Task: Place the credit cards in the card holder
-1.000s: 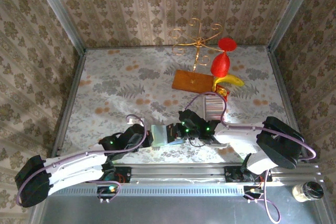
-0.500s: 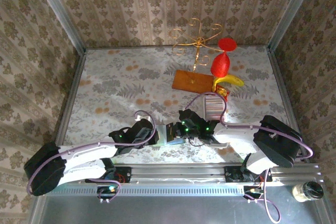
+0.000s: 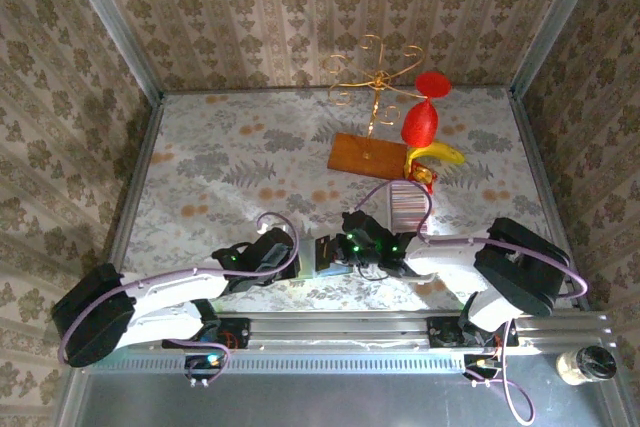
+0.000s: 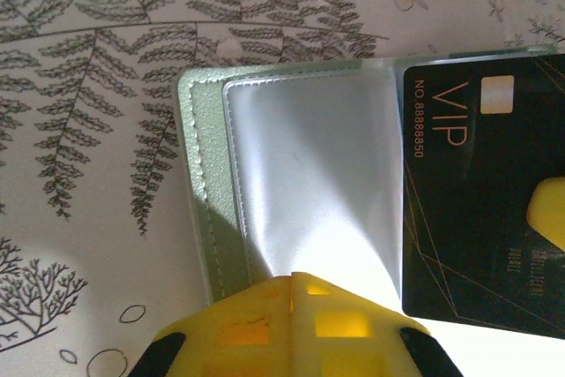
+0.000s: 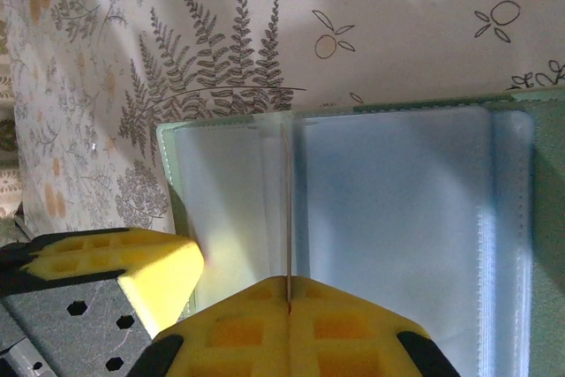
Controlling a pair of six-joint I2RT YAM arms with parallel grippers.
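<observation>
Left wrist view: the left gripper (image 4: 293, 293) is pinched shut on the open holder (image 4: 291, 174), likely to keep it still on the table (image 3: 200, 167). The right gripper (image 5: 289, 302) squeezes a black card (image 4: 481, 192) over the pockets, ready to slide in.

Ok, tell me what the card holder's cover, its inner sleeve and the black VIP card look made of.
The card holder: cover probably faux leather, matte pale green, going by its pebbled grain and stitched edge. The inner sleeve: clear soft plastic, glossy; it glares and shows welded seams. The black VIP card: likely rigid plastic, black with gold print and a metallic chip.
</observation>
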